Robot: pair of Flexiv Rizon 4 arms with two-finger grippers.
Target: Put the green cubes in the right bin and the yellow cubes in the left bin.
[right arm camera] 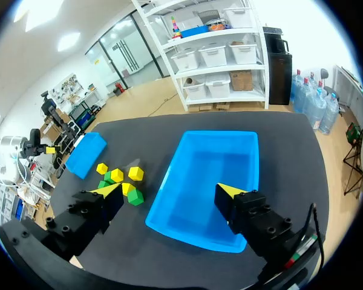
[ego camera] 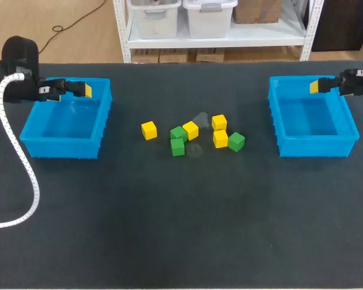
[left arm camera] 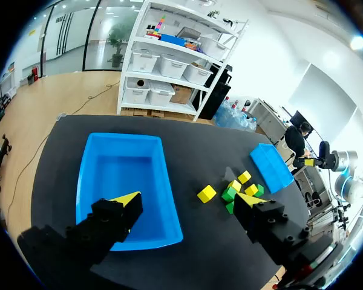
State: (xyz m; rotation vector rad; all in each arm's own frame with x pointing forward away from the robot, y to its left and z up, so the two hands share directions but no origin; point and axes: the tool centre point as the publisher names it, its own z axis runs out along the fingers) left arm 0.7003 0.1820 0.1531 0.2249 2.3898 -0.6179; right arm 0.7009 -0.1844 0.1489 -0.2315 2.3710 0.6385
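No cube is sorted yet, so the step in hand is judged to be the first pick. All seven small cubes lie in a loose cluster at the middle of the dark bench point(ego camera: 181, 229). The left blue plastic bin point(ego camera: 60, 148) and the right blue plastic bin point(ego camera: 317, 147) flank the cluster, each well apart from it, and neither shows a cube inside. The left fingers point(ego camera: 85, 90) hang over the left bin's far rim, well apart from the cluster, spread wide and grasping nothing. The right fingers point(ego camera: 316, 86) hang over the right bin's far rim, equally far from the cluster, also released and empty. The lone yellow cube point(ego camera: 149, 130) stands just clear of the cluster on the side facing the left fingers. The outer green cube point(ego camera: 236, 141) sits on the cluster's opposite edge, touching or nearly touching a yellow neighbour point(ego camera: 221, 138). The next move calls for either arm to travel inward to the cluster, lower its spread fingers astride its nearest matching cube, and avoid nudging adjacent cubes.
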